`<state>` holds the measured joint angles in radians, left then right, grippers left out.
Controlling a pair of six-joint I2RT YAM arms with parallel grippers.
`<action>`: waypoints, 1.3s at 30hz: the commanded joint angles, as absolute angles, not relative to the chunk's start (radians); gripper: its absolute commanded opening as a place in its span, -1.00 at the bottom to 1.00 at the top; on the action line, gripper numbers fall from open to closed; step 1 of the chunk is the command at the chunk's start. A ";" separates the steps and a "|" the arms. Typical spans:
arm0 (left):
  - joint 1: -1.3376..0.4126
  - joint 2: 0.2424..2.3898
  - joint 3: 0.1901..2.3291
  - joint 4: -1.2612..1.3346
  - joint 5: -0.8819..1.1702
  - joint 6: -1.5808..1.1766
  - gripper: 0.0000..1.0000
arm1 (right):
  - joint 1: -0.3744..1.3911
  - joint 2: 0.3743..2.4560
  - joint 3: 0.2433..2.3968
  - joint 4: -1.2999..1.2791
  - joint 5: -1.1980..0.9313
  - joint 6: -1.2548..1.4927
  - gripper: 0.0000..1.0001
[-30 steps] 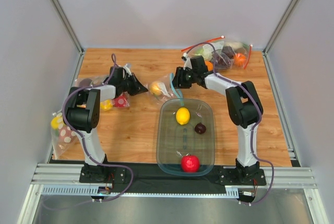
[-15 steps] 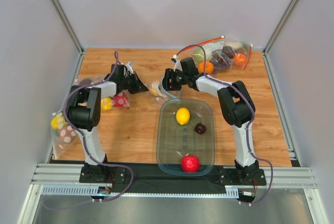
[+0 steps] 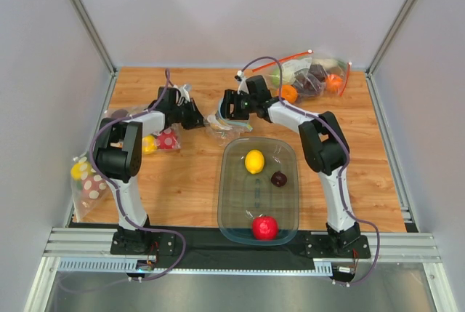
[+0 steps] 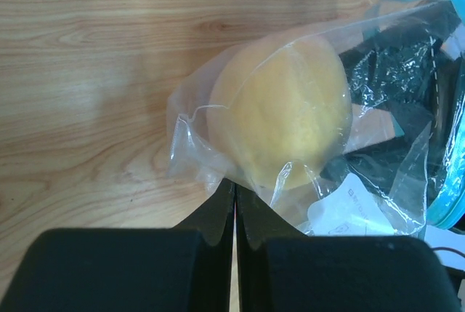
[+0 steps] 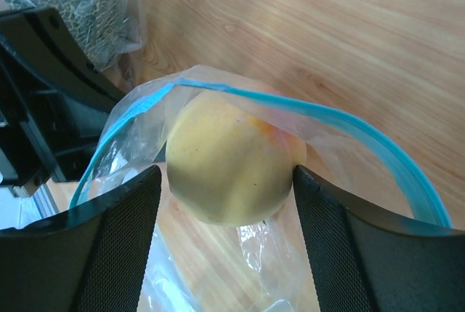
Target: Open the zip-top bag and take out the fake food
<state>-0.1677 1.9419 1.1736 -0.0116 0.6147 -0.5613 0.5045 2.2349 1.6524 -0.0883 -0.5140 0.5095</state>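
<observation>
Where the two arms meet above the middle of the overhead view, the left gripper (image 3: 192,115) and the right gripper (image 3: 227,106) face each other across the zip-top bag (image 3: 220,126), which lies on the wooden table (image 3: 182,174) just beyond the far rim of a clear glass dish (image 3: 231,203). Inside that dish sit the yellow lemon (image 3: 254,161) near its upper end, the dark plum (image 3: 279,178) to the lemon's lower right, and the red apple (image 3: 265,227) at the lower end, all well apart from one another. A larger bag with red zip strips (image 3: 312,76) rests at the upper right of the table. In the left wrist view, the two black fingers (image 4: 123,268) are pressed together at the bottom centre, with a corner of the bag's clear film caught at their tips; the orange-yellow peach (image 4: 280,112) fills the middle of the frame inside the film, and the light-blue zip strip shows at the right edge. In the right wrist view, the bag's mouth gapes, its blue strip arching over the peach at the centre, and the two mesh-faced pads (image 5: 109,254) stand wide on either side of the fruit, still opening, so this gripper does not yet clasp the peach within the bag's mouth.
</observation>
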 commanded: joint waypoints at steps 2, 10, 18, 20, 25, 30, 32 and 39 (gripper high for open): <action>-0.193 1.951 1.215 0.005 0.675 -0.551 -1.00 | 0.555 2.266 1.732 -0.124 -0.497 0.468 0.50; -0.193 1.950 1.218 0.011 0.684 -0.557 -1.00 | 0.592 2.295 1.770 -0.189 -0.443 0.417 0.71; -0.193 1.948 1.216 0.032 0.699 -0.577 -1.00 | 0.620 2.329 1.805 -0.259 -0.399 0.371 0.63; -0.193 1.948 1.215 0.037 0.701 -0.578 -1.00 | 0.624 2.335 1.812 -0.276 -0.390 0.370 0.23; -0.192 1.933 1.203 0.014 0.684 -0.554 -1.00 | 0.626 2.290 1.773 -0.268 -0.339 0.370 -0.32; -0.180 1.919 1.183 0.015 0.677 -0.557 -1.00 | 0.606 2.205 1.735 -0.239 -0.334 0.394 -0.52; -0.169 1.914 1.167 0.024 0.670 -0.571 -1.00 | 0.598 2.178 1.718 -0.232 -0.331 0.402 -0.52; -0.120 1.901 1.126 0.031 0.663 -0.572 -1.00 | 0.554 2.085 1.655 -0.224 -0.313 0.402 -0.53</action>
<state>-0.1394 1.9434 1.1389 -0.0032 0.6537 -0.5674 0.5720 2.1742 1.6680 -0.2501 -0.3161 0.3954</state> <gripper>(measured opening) 0.006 0.680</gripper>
